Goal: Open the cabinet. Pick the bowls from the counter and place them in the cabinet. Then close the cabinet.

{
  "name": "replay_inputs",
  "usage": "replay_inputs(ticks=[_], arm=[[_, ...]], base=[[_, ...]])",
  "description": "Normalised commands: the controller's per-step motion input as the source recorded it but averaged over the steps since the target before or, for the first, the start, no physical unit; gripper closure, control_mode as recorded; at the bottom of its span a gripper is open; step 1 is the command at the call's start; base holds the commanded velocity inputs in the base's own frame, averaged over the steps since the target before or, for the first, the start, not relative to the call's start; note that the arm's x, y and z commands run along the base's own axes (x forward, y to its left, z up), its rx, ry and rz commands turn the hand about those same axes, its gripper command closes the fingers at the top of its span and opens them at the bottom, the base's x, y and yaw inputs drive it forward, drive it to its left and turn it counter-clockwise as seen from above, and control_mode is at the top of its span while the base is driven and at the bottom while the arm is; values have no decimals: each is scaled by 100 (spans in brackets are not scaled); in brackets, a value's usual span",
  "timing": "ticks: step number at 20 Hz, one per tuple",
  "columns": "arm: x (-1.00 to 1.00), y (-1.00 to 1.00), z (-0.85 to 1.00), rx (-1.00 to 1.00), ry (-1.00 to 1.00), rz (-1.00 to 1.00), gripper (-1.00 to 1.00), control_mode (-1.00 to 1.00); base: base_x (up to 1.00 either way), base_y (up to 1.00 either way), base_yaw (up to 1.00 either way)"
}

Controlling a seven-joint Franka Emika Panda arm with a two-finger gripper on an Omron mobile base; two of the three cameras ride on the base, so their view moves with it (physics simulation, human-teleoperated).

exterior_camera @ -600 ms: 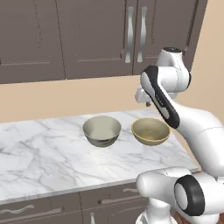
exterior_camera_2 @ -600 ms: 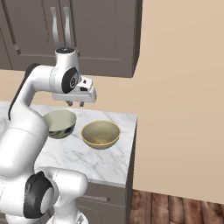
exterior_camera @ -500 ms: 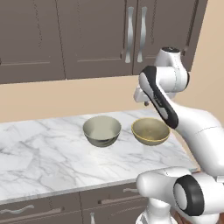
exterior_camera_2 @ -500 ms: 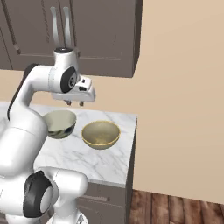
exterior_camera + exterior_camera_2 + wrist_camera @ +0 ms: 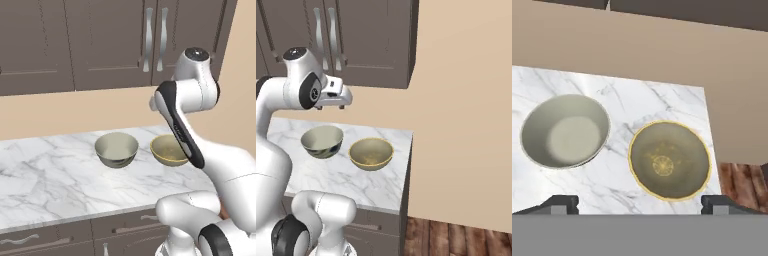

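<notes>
Dark brown cabinet (image 5: pixel 150 40) doors are staying shut, vertical bar handles (image 5: pixel 326 37) sitting above the spread, empty tool (image 5: pixel 341 97), which is hovering over the bowls (image 5: pixel 668 160) near the surface's (image 5: pixel 45 175) right edge.

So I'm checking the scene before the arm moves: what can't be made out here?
- Cabinet inside: hidden by its shut doors, both base views.
- Yellow bowl: right part behind the arm, left base view.
- Tool: fingers hidden by the arm, left base view.
- Grey bowl outside marks: hand view looks inside.
</notes>
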Motion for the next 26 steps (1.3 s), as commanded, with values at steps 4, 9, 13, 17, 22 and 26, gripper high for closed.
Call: replay_inputs(ticks=[4, 9, 13, 17, 22, 26], arm=[[-4, 0, 54, 0, -20, 4, -100, -100], [0, 1, 41, 0, -13, 11, -100, -100], [0, 2, 56, -3, -16, 11, -100, -100], [0, 0, 52, -3, -23, 7, -100, -100], [0, 0, 41, -1, -18, 3, -100, -100], [7, 0, 33, 0, -9, 6, -100, -100]], base=[[0, 0, 0], [0, 0, 0], [0, 0, 0], [0, 0, 0], [0, 0, 0], [0, 0, 0]])
